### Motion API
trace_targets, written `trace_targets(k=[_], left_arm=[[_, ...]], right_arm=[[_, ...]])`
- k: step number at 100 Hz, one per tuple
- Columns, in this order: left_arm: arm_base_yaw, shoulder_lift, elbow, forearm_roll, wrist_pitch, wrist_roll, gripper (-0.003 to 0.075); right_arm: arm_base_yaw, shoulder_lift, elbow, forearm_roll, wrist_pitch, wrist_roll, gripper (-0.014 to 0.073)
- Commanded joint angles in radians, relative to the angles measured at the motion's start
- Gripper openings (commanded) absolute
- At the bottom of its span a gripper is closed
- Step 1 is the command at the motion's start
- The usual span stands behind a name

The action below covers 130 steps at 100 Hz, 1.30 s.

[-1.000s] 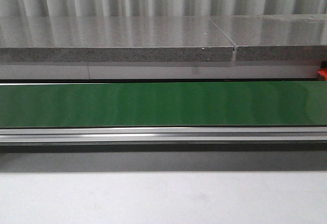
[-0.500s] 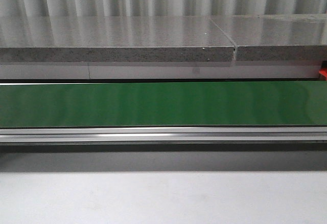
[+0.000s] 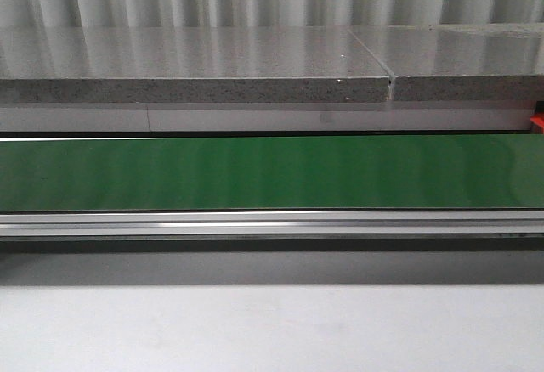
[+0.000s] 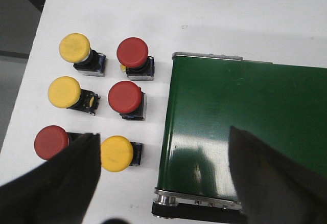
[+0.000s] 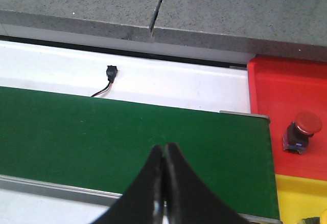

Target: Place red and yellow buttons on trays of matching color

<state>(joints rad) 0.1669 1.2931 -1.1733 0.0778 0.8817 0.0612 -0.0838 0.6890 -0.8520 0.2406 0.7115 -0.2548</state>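
Six buttons on the white table (image 4: 255, 9) beside the green belt (image 4: 245, 121)'s end: three yellow buttons (image 4: 65, 92), three red buttons (image 4: 124, 97); caps toward the camera, long axis apparently upright; probably light, rigid, slick-domed; best gripped across the square base. One red button (image 5: 300, 130) on the red tray (image 5: 286, 91). Left gripper (image 4: 161, 183) spread, empty; right gripper (image 5: 163, 183) fingers together, empty.
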Motion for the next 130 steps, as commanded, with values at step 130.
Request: trace_targets(k=[130], left_arm=[[0.217,0.399,-0.040,-0.134,0.008,-0.127,0.0532]], right_arm=[[-0.001,-0.004,-0.025,0.008,-0.067,-0.006,-0.0070]])
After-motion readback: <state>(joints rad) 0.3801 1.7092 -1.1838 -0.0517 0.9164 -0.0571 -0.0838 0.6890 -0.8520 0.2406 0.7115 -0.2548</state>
